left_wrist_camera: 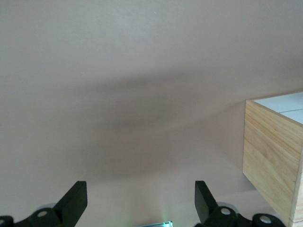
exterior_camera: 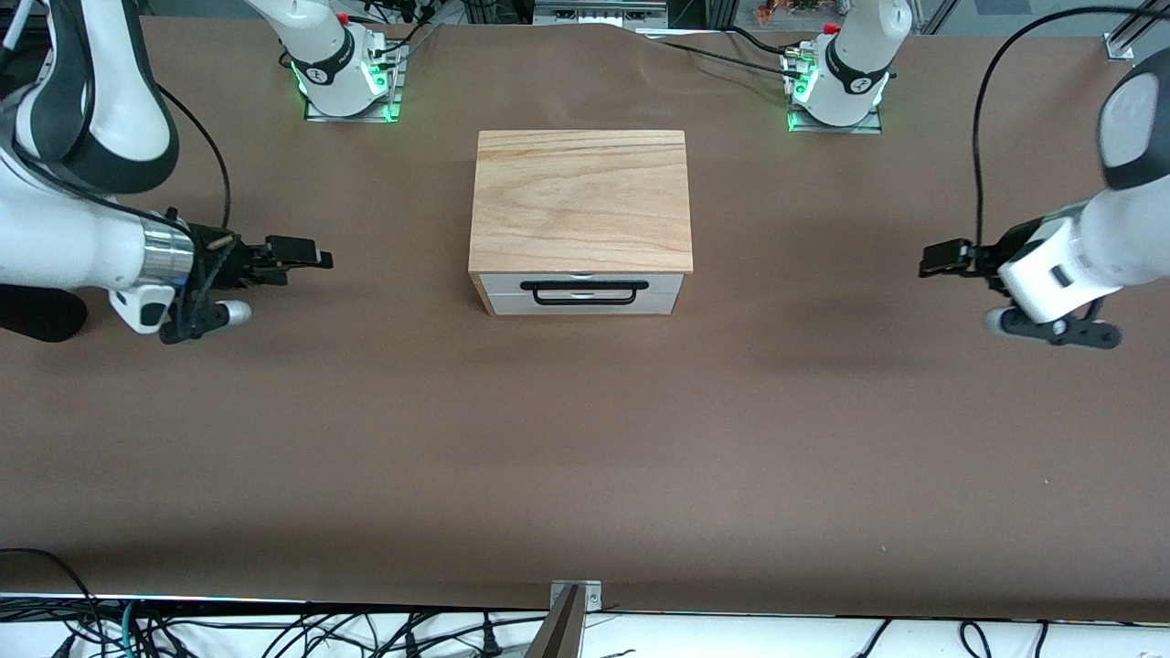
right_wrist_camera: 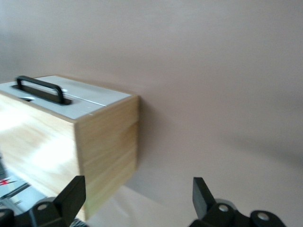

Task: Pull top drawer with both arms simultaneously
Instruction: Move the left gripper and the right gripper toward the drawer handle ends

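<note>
A light-wood cabinet (exterior_camera: 579,196) stands mid-table. Its top drawer (exterior_camera: 663,281) is a white front panel with a wide black handle (exterior_camera: 579,301), and it sits flush and facing the front camera. My right gripper (exterior_camera: 315,256) hovers open and empty over the table toward the right arm's end, well apart from the cabinet. My left gripper (exterior_camera: 932,258) hovers open and empty toward the left arm's end, also apart. In the right wrist view the handle (right_wrist_camera: 42,89) and a cabinet (right_wrist_camera: 104,142) corner show past my open right gripper (right_wrist_camera: 138,189). The left wrist view shows only a cabinet (left_wrist_camera: 270,156) corner past my open left gripper (left_wrist_camera: 141,194).
Brown table covering (exterior_camera: 585,439) stretches wide between the cabinet and the front camera. Both arm bases (exterior_camera: 343,73) (exterior_camera: 836,87) stand at the table's edge farthest from that camera. Cables and a metal bracket (exterior_camera: 576,594) lie along the nearest edge.
</note>
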Tool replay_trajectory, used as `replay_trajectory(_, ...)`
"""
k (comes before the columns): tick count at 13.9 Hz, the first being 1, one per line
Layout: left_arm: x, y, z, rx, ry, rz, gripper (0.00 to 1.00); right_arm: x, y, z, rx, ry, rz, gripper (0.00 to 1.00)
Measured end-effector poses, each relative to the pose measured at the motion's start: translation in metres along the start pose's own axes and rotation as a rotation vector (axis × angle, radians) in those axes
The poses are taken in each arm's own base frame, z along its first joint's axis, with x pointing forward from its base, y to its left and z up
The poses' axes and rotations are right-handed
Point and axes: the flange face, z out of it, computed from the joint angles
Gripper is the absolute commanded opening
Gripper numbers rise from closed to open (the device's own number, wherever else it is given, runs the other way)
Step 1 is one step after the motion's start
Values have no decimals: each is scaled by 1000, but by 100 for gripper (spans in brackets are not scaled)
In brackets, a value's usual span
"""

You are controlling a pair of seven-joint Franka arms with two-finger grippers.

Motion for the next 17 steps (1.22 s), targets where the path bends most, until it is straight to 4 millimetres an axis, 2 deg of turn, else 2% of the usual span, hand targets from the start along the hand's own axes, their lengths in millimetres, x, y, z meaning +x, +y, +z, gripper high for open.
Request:
replay_trajectory(4,36,21,58,-254,-84,10,100,24,14,49,216,-31,-31,100)
replay_trajectory(6,62,44,91,-410,-82,37,100,33,19,77,330,-32,-99,100)
replay_trajectory(9,100,88,154,-628,-67,123,100,45,18,132,506,15,-176,100)
replay_trajectory(11,117,94,193,-736,-42,170,100,53,10,167,588,64,-219,100)
replay_trajectory(13,126,96,217,-787,-27,188,100,60,0,194,643,104,-235,100)
replay_trajectory(16,124,110,231,-898,-8,202,100,67,-21,230,709,160,-225,99)
replay_trajectory(17,122,114,241,-955,5,209,100,68,-28,241,717,171,-226,98)
